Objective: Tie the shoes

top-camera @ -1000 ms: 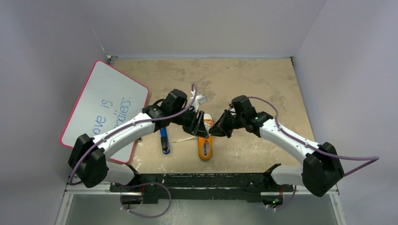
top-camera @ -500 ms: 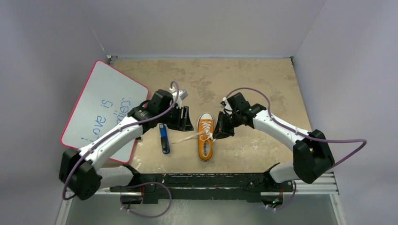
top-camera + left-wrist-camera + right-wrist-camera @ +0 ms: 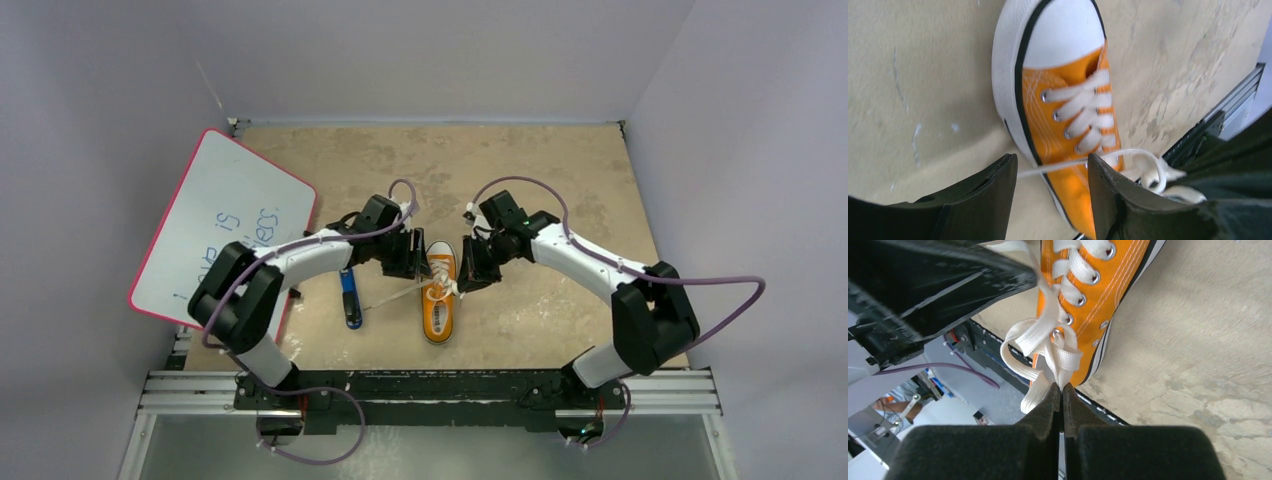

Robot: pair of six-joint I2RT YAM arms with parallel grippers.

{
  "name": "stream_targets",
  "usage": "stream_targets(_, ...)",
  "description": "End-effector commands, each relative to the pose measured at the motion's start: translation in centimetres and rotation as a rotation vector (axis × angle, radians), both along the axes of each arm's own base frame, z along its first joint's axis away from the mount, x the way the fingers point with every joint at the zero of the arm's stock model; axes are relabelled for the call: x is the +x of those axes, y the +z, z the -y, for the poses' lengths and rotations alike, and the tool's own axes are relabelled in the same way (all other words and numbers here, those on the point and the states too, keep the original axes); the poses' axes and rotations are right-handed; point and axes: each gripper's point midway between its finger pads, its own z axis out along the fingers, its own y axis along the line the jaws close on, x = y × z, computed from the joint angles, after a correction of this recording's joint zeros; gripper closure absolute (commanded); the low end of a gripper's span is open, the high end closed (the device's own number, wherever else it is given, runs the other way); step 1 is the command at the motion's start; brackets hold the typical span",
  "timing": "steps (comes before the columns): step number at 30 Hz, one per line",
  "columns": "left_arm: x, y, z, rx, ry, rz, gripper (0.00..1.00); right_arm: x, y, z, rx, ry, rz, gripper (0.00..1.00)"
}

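Observation:
The orange sneaker (image 3: 437,300) with white toe cap and white laces lies on the table between both arms, toe pointing away. My left gripper (image 3: 415,258) is open just left of the shoe's toe; in the left wrist view (image 3: 1052,167) a white lace strand (image 3: 1063,165) runs across the gap between its fingers. My right gripper (image 3: 470,276) is at the shoe's right side, shut on a loop of the white laces (image 3: 1053,352), pinched at its tips (image 3: 1062,386). The shoe also shows in the right wrist view (image 3: 1108,295).
A blue-and-black marker (image 3: 350,297) lies left of the shoe. A white board with a red rim (image 3: 222,225) lies at the table's left. A loose lace end (image 3: 392,297) trails left from the shoe toward the marker.
My left gripper has moved right, back close to the shoe's toe. My right gripper has stayed at the shoe's right side, shut on the lace.

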Motion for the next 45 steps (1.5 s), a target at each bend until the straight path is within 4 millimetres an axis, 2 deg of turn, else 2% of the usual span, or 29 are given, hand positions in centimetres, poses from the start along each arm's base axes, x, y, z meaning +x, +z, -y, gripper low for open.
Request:
stream_targets(1,2.8,0.0,3.4,-0.145,0.069,0.012,0.48,2.0,0.2,0.5,-0.040,0.033,0.074,1.00)
stream_targets(3,3.6,-2.0,3.8,-0.117,0.094,-0.030,0.52,2.8,0.1,0.7,-0.045,0.027,0.083,1.00)
stream_targets(5,5.3,-2.3,5.1,-0.157,0.114,-0.021,0.55,3.7,0.1,1.1,-0.046,0.020,0.089,1.00)
stream_targets(9,8.9,-1.2,7.0,-0.238,0.176,0.020,0.60,5.7,-0.1,2.5,-0.066,-0.001,0.115,1.00)
stream_targets(12,10.8,-0.3,6.5,-0.221,0.214,0.053,0.58,7.2,-0.4,3.2,-0.073,0.012,0.126,1.00)
stream_targets(14,11.0,0.3,5.5,-0.185,0.225,0.076,0.55,7.8,-0.4,3.4,-0.094,0.058,0.133,1.00)
stream_targets(19,8.5,1.1,0.7,0.035,0.152,0.131,0.49,7.3,0.0,4.0,-0.133,0.101,0.100,1.00)
stream_targets(21,7.4,2.3,-0.5,0.062,0.123,0.164,0.49,6.7,0.5,3.6,-0.094,0.100,0.078,1.00)
stream_targets(23,6.1,4.1,-0.8,0.032,0.097,0.195,0.49,6.0,0.8,2.8,-0.039,0.093,0.044,1.00)
stream_targets(26,3.3,7.9,1.3,-0.114,0.019,0.241,0.49,5.6,1.5,1.7,0.034,0.038,-0.002,1.00)
stream_targets(28,1.1,11.0,3.9,-0.221,-0.048,0.310,0.48,5.6,2.0,0.8,0.085,-0.005,-0.034,1.00)
stream_targets(30,-1.0,12.5,6.6,-0.298,-0.111,0.357,0.55,5.7,2.4,0.0,0.141,-0.047,-0.061,1.00)
stream_targets(32,-2.0,12.1,8.1,-0.281,-0.152,0.377,0.62,5.9,2.6,-0.7,0.188,-0.075,-0.074,1.00)
stream_targets(36,-2.0,10.6,10.0,-0.280,-0.167,0.354,0.63,6.4,2.6,-1.2,0.215,-0.119,-0.079,1.00)
stream_targets(42,-1.5,10.2,10.0,-0.271,-0.122,0.369,0.61,6.8,2.8,-1.2,0.207,-0.147,-0.070,1.00)
stream_targets(45,-2.0,9.2,9.2,-0.234,-0.099,0.349,0.53,6.9,2.6,-1.1,0.202,-0.150,-0.069,1.00)
